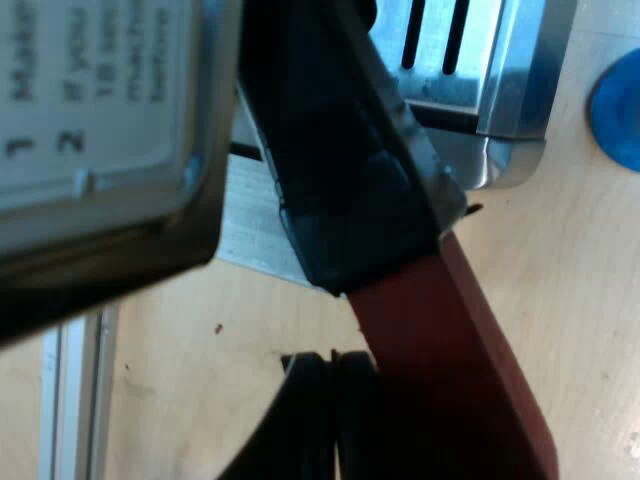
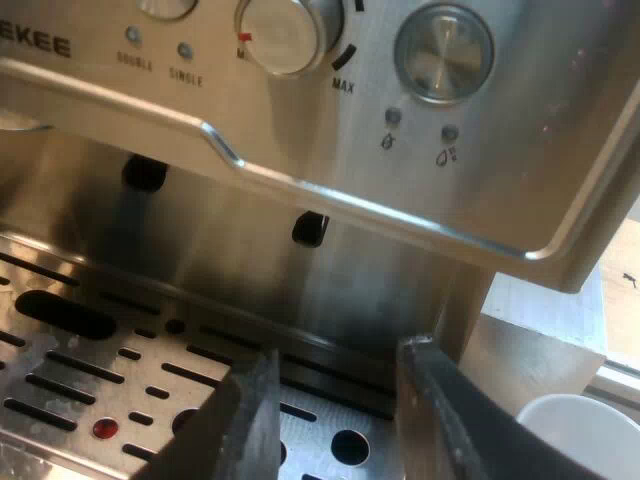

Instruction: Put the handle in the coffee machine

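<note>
The handle [image 1: 345, 170] is already in the espresso machine [image 2: 250, 250]: seen from the left wrist, its dark part crosses the corner of the drip tray [image 1: 500, 70] and its red end [image 1: 450, 370] runs back beside the left gripper [image 1: 333, 365], above the wooden table [image 1: 560, 260]. Whether that gripper has hold of it I cannot tell. I judge this the locking step. The next move calls for turning the holder, already up under the machine's front, to lock (the socket itself I cannot make out). The right gripper [image 2: 335, 400] hangs over the drip tray at the machine's front, jaws parted wide with nothing between them. Edges to mind are the tray's metal corner, a framed label [image 1: 90, 100] close by the handle, and the overhanging control panel [image 2: 560, 120]. A blue tamper [image 1: 618, 110] lies near the tray and a white mug [image 2: 580, 435] stands just beside the machine, so room there looks tight
</note>
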Robot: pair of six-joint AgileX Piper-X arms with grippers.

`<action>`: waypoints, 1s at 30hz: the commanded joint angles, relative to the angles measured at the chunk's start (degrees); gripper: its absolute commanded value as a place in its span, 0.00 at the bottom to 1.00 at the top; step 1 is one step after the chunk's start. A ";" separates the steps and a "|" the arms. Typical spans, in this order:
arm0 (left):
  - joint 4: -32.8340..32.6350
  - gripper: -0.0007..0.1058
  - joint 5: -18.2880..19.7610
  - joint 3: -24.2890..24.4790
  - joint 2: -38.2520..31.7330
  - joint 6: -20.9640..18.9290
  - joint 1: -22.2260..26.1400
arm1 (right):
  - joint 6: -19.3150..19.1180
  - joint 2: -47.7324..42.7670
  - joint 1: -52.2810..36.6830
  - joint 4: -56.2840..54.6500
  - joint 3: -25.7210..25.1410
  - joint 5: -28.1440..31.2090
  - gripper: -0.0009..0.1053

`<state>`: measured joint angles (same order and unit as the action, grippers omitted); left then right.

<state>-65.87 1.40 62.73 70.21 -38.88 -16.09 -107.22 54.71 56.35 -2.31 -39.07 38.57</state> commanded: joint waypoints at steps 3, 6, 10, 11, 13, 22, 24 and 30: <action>-24.48 0.01 65.60 -3.16 0.83 -3.07 -3.82 | -0.48 -0.62 -0.15 0.18 -0.02 0.24 0.30; -24.48 0.01 67.10 -3.16 0.33 -4.30 -6.26 | -0.48 -0.62 -0.15 0.18 -0.02 0.24 0.30; -24.48 0.01 67.33 -3.16 -0.46 -4.64 -9.62 | -0.48 -0.62 -0.15 0.18 -0.02 0.24 0.30; -24.48 0.01 67.48 -3.16 -0.47 -4.64 -10.54 | -0.48 -0.62 -0.15 0.18 -0.02 0.24 0.30; -24.22 0.01 67.49 -3.07 -0.46 -4.64 -11.58 | -0.48 -0.62 -0.15 0.05 -0.02 0.24 0.30; -22.30 0.01 60.09 -3.06 -0.46 -4.32 -11.26 | -0.48 -0.62 -0.15 -0.08 -0.02 0.24 0.30; -22.25 0.01 59.03 -3.06 -0.46 -3.28 -10.53 | -0.48 -0.62 -0.15 -0.08 -0.02 0.24 0.30; -22.19 0.01 58.78 -1.55 -0.46 -2.82 -3.83 | -0.48 -0.62 -0.15 -0.08 -0.02 0.24 0.30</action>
<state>-67.98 -7.89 63.12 68.81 -42.53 -20.68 -107.22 54.71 56.35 -2.52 -39.07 38.57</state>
